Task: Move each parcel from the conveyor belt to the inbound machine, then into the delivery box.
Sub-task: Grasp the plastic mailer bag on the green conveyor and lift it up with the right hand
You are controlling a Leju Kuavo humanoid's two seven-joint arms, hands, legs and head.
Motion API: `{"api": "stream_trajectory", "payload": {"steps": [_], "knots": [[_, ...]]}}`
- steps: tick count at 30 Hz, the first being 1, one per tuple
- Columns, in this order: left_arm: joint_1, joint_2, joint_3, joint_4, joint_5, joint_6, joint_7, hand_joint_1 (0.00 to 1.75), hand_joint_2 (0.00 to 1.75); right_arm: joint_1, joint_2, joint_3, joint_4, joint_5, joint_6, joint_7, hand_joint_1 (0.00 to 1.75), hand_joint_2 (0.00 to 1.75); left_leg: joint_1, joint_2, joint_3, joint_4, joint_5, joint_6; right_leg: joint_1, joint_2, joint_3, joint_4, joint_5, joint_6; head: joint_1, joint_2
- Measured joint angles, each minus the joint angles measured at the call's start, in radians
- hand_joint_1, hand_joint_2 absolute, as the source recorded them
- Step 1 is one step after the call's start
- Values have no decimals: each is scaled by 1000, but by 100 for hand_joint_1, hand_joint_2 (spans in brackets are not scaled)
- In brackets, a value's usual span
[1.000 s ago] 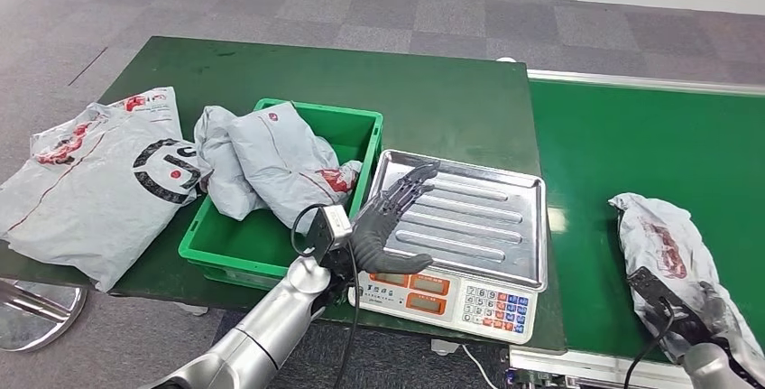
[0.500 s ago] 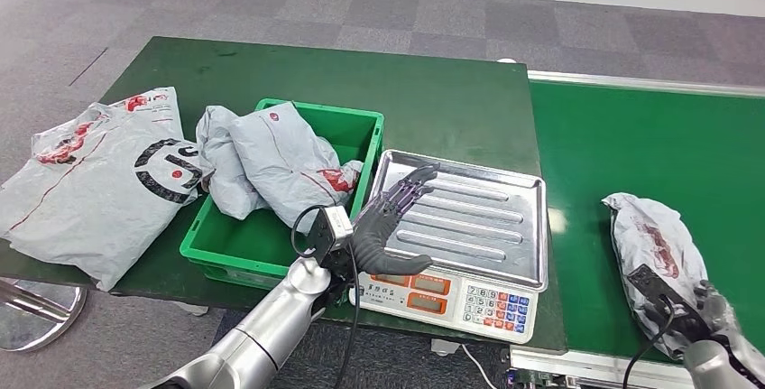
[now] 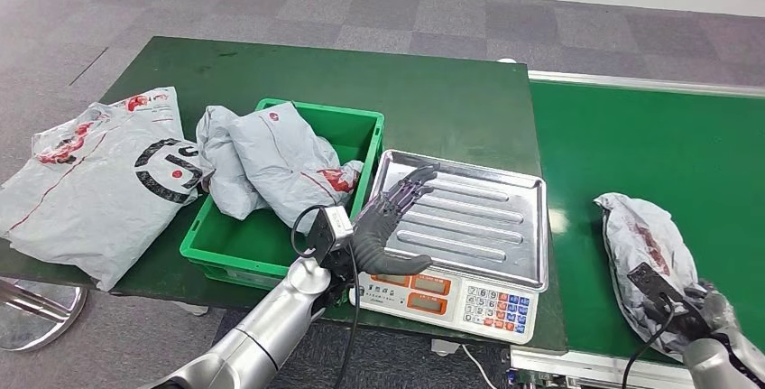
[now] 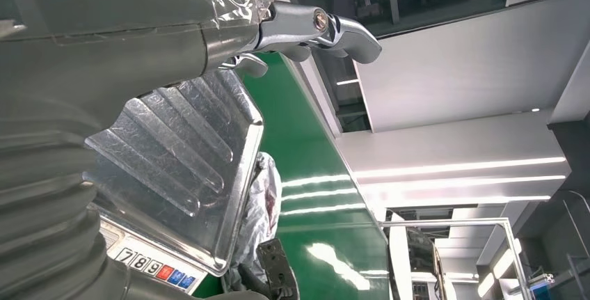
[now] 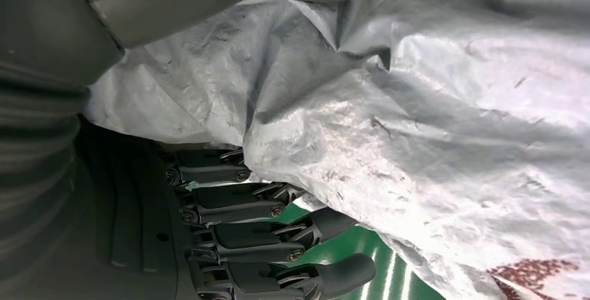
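A grey plastic parcel (image 3: 642, 243) with red print lies on the green conveyor belt (image 3: 649, 136) at the lower right. My right hand (image 3: 696, 319) grips its near end. In the right wrist view the dark fingers (image 5: 257, 237) curl under the crumpled parcel (image 5: 417, 105) and the thumb lies over it. My left hand (image 3: 390, 217) hovers open, fingers spread, over the near left corner of the scale's bare steel tray (image 3: 487, 217). The left wrist view shows the tray (image 4: 174, 147) with the parcel (image 4: 261, 202) beyond it. A green delivery box (image 3: 347, 127) holding two grey parcels (image 3: 275, 159) stands left of the scale.
The scale's keypad and displays (image 3: 451, 294) face me at the table's front edge. A large flat grey parcel (image 3: 90, 181) lies on the dark green table (image 3: 361, 73), left of the box. Grey carpet floor lies beyond the table.
The parcel has moved a little to the left along the belt, toward the scale. The left hand has stayed over the tray.
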Motion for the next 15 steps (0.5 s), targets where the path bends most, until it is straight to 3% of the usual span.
{"api": "stream_trajectory", "payload": {"steps": [5, 9, 15], "knots": [[0, 0, 0, 0, 0, 0, 0, 0, 175, 0, 0, 0, 1, 0, 0, 0, 0, 175, 0, 0, 0, 0, 0, 0, 0, 0, 0, 0, 0, 0, 0, 0], [0, 0, 0, 0, 0, 2, 0, 0, 175, -1, 0, 0, 2, -1, 2, -2, 175, 175, 0, 0, 0, 0, 0, 0, 0, -1, 1, 0, 0, 0, 0, 0], [4, 16, 2, 37, 35, 94, 0, 0, 175, -80, 44, 19, 6, -20, 110, -191, 175, 175, 0, 12, 2, -1, -2, -2, 0, 11, -1, 0, 2, -1, 0, 0]]}}
